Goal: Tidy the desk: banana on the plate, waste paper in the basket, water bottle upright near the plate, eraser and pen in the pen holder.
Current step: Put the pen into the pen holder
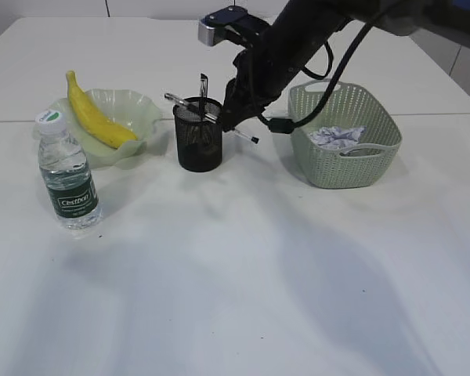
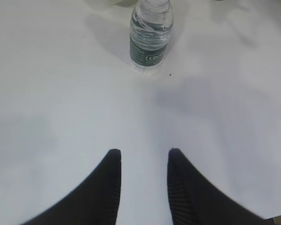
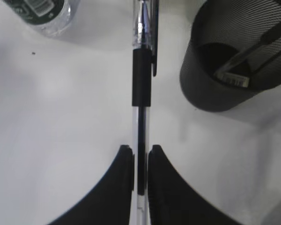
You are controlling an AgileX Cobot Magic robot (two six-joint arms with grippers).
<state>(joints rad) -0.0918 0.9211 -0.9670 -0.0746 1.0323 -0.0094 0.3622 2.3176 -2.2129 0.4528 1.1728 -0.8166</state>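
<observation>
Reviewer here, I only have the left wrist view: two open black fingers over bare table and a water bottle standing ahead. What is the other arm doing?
Observer: The right gripper is shut on a pen, beside the black mesh pen holder.
Operator: Anything in that holder?
Observer: Yes, one pen-like item leans inside; a label shows at its bottom.
Operator: And the banana?
Observer: The banana lies on the green plate, behind the water bottle.
Operator: The paper?
Observer: Crumpled paper sits in the basket.

Clear pen slanted over mesh holder
</observation>
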